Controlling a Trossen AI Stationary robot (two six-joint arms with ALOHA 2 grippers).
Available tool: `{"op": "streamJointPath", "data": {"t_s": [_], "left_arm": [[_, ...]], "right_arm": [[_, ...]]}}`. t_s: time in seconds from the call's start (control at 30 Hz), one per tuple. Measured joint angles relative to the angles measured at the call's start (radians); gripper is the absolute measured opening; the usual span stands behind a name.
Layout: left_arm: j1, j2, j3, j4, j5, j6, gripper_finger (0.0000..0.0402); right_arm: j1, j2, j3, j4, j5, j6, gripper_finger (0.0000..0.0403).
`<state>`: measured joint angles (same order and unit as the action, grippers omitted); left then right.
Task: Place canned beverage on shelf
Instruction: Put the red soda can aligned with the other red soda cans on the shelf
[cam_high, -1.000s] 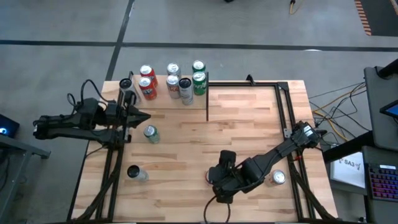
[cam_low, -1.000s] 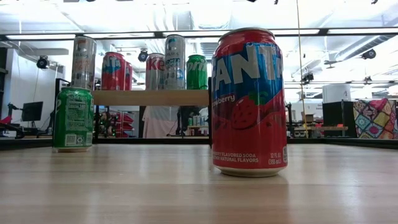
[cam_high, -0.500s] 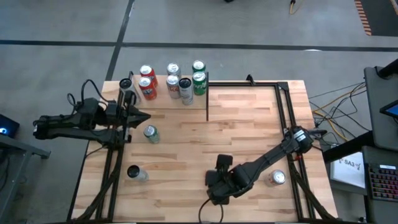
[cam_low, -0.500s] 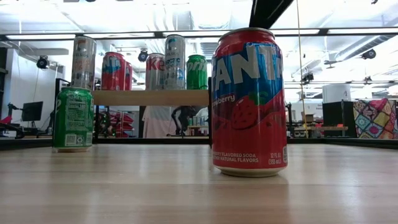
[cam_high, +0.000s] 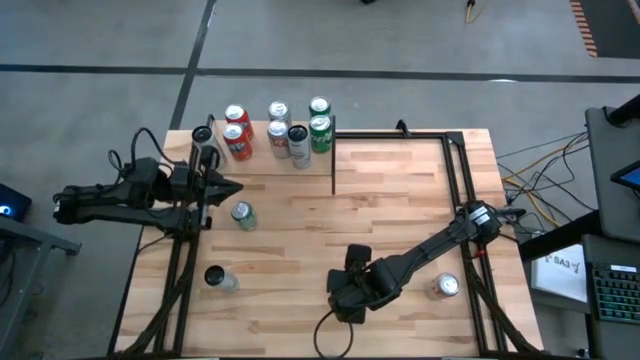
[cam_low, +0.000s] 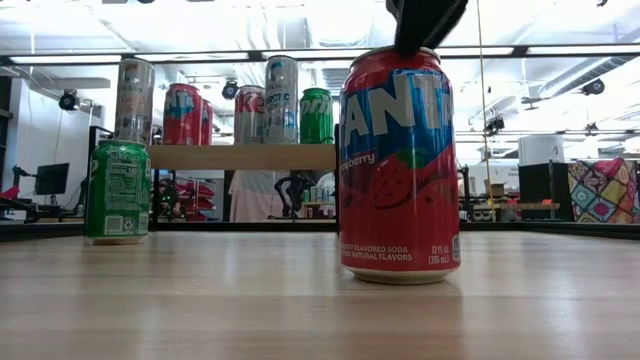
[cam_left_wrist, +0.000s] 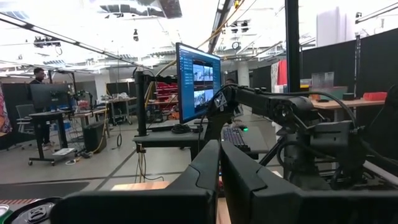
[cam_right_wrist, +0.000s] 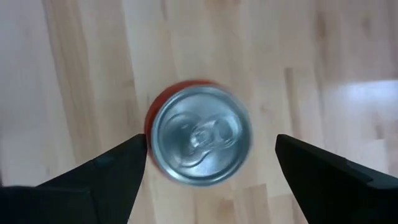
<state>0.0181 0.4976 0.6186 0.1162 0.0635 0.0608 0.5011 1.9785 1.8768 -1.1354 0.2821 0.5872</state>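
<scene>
While my right gripper (cam_right_wrist: 208, 163) hangs above the red can (cam_low: 400, 165) with its jaws spread wide and nothing in them, I judge the step in hand to be the descent for the grasp. In the right wrist view one finger (cam_right_wrist: 102, 171) sits just at the can's edge while the other (cam_right_wrist: 329, 171) stands well clear, so I would shift sideways until the silver lid is centred between them. Then I would lower straight down, keeping the wrist vertical, and close around the upper body of the can rather than its rim, so it does not tip. The grip should be firm but not crushing, since the wall is probably thin.

The can stands upright on the tabletop (cam_high: 400, 200) near its front edge, mostly hidden under the gripper in the high view. It is red with white lettering on blue and a strawberry picture, a pull tab lying flat on its lid, and it looks unopened and undented.

The shelf (cam_low: 245, 156) stands at the far left corner of the table and already carries several cans, red, silver and green. A green can (cam_high: 241, 215) stands on the table in front of it, so I would lift high enough to pass over it. My left gripper (cam_high: 228, 186) waits near the shelf, pinched shut on nothing.
</scene>
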Motion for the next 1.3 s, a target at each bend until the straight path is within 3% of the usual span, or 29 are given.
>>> {"op": "streamJointPath", "data": {"t_s": [0.17, 0.6, 0.83, 1.07, 1.3], "left_arm": [[0.0, 0.0, 0.0, 0.0, 0.0, 0.0, 0.0], [0.0, 0.006, 0.0, -0.001, 0.0, 0.001, 0.0], [0.0, 0.006, 0.0, -0.008, 0.0, 0.001, 0.0], [0.0, 0.006, 0.0, -0.013, 0.0, 0.001, 0.0], [0.0, 0.033, 0.0, -0.02, 0.0, -0.005, 0.0]], "right_arm": [[-0.007, 0.0, -0.046, 0.028, -0.047, -0.002, 0.0343], [-0.028, 0.0, -0.141, 0.19, -0.048, -0.057, 0.0335], [-0.037, 0.0, -0.141, 0.196, -0.05, -0.064, 0.0287], [-0.057, -0.007, -0.14, 0.186, -0.051, -0.058, 0.0286], [-0.081, -0.012, -0.05, 0.114, -0.046, -0.14, 0.0286]]}}
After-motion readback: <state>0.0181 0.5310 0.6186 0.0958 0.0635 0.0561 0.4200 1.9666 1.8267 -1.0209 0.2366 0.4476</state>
